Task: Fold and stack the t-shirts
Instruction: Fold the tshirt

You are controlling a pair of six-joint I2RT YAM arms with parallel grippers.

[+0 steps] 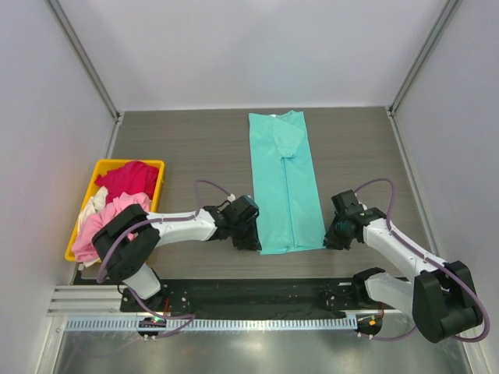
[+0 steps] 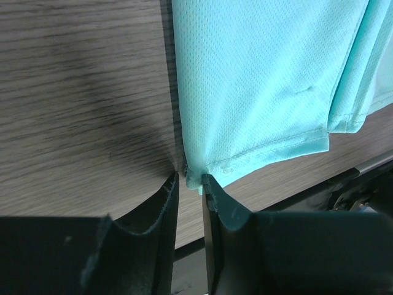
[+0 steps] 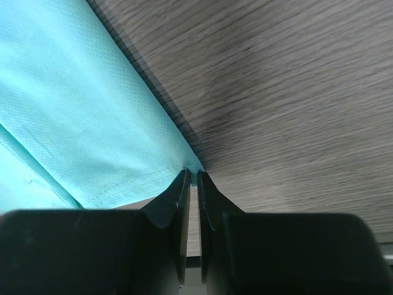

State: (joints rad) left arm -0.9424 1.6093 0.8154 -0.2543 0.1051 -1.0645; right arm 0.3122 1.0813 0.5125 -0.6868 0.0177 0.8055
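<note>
Where the wood-grain table (image 1: 187, 148) lies flat between the side walls, the teal t-shirt (image 1: 284, 187) is spread along its middle as a long narrow strip, both sides folded inward to meet along a centre line, collar at the far end and hem at the near edge. At the left side of the table stands the yellow bin (image 1: 156, 165), well apart from that strip; it holds the magenta-red t-shirt (image 1: 125, 179) at its far end, the whitish t-shirt (image 1: 95, 201) beside it, and the light pink t-shirt (image 1: 97, 230) heaped at the near end, all crumpled. The left gripper (image 1: 251, 241) sits at the near left hem corner; in the left wrist view its jaws stand a narrow gap apart with the cloth corner at the mouth of that gap, and whether it is pinched cannot be told. The right gripper (image 1: 331, 240) sits at the near right hem corner, its jaws closed to a hairline slit on the corner's tip.
</note>
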